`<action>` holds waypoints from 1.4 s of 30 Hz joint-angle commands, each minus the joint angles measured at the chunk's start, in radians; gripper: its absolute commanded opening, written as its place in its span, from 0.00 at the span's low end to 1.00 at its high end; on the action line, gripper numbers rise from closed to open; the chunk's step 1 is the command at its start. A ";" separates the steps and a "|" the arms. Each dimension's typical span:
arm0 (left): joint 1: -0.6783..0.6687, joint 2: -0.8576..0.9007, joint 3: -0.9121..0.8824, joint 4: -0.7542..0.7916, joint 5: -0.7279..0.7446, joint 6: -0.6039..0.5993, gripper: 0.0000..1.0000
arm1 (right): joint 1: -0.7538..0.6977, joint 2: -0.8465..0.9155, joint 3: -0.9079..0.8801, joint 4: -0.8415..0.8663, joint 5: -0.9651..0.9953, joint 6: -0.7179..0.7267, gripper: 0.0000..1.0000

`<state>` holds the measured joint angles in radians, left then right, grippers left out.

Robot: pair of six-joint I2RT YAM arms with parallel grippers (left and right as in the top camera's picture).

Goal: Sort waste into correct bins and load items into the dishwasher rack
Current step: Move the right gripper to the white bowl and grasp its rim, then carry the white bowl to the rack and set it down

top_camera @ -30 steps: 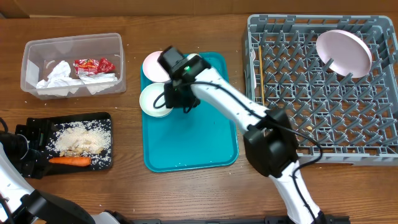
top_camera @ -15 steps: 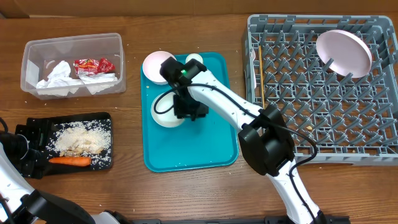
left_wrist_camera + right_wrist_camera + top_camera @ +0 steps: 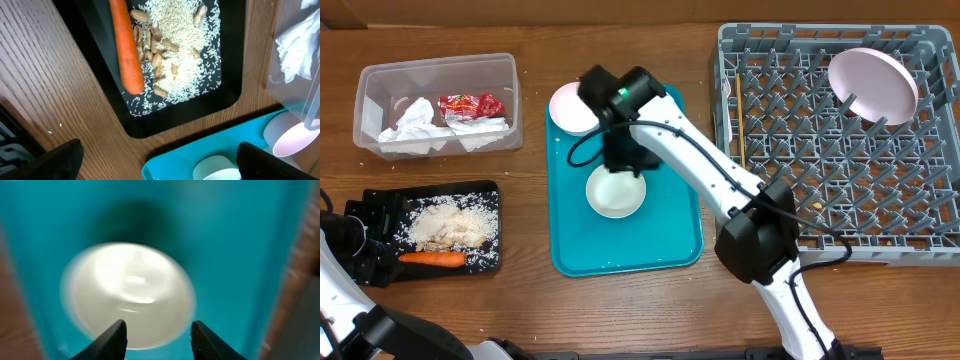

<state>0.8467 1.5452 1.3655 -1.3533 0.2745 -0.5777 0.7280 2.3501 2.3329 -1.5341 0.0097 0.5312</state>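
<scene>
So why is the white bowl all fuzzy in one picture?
Right wrist view: the bowl is smeared and soft, with a bright glare patch, and the teal tray is blurry too. Overhead view: the same bowl looks sharp. Left wrist view: the carrot is crisp.

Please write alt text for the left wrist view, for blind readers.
A black tray on a wooden table holds an orange carrot, rice and peanuts. Below it, a teal tray shows between the fingers of the open left end effector.

I count two bowls (image 3: 615,193), one plate (image 3: 872,82), one stick (image 3: 742,140), one carrot (image 3: 430,259), one wrapper (image 3: 470,105) (napkins (image 3: 415,125) too bunched to number), one tub (image 3: 435,64), one black tray (image 3: 490,255), one teal tray (image 3: 620,245) and one rack (image 3: 880,200).
</scene>
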 commanded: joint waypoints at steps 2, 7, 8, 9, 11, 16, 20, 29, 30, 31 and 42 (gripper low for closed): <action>0.004 0.005 -0.002 0.001 0.004 -0.013 1.00 | 0.065 -0.034 -0.016 0.101 -0.143 -0.160 0.45; 0.004 0.005 -0.002 0.001 0.004 -0.013 1.00 | 0.135 -0.033 -0.129 0.230 -0.050 -0.162 0.45; 0.004 0.005 -0.002 0.001 0.004 -0.013 1.00 | 0.144 -0.033 -0.154 0.252 -0.040 -0.162 0.45; 0.004 0.005 -0.002 0.001 0.004 -0.013 1.00 | 0.149 -0.033 -0.169 0.262 -0.034 -0.162 0.45; 0.004 0.005 -0.002 0.001 0.004 -0.013 1.00 | 0.156 -0.033 -0.201 0.277 -0.008 -0.159 0.45; 0.004 0.005 -0.002 0.001 0.004 -0.013 1.00 | 0.156 -0.033 -0.251 0.302 0.034 -0.158 0.45; 0.004 0.005 -0.002 0.001 0.004 -0.013 1.00 | 0.158 -0.033 -0.291 0.346 0.034 -0.138 0.42; 0.004 0.005 -0.002 0.001 0.004 -0.013 1.00 | 0.163 -0.033 -0.322 0.356 0.023 -0.085 0.11; 0.004 0.005 -0.002 0.001 0.004 -0.013 1.00 | 0.163 -0.037 -0.321 0.349 0.023 -0.085 0.07; 0.004 0.005 -0.002 0.001 0.004 -0.013 1.00 | 0.162 -0.041 -0.318 0.336 0.023 -0.083 0.04; 0.004 0.005 -0.002 0.001 0.004 -0.013 1.00 | 0.088 -0.278 -0.218 0.179 -0.003 0.000 0.04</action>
<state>0.8467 1.5452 1.3655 -1.3529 0.2749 -0.5777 0.8566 2.2181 2.0628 -1.3472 0.0254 0.4980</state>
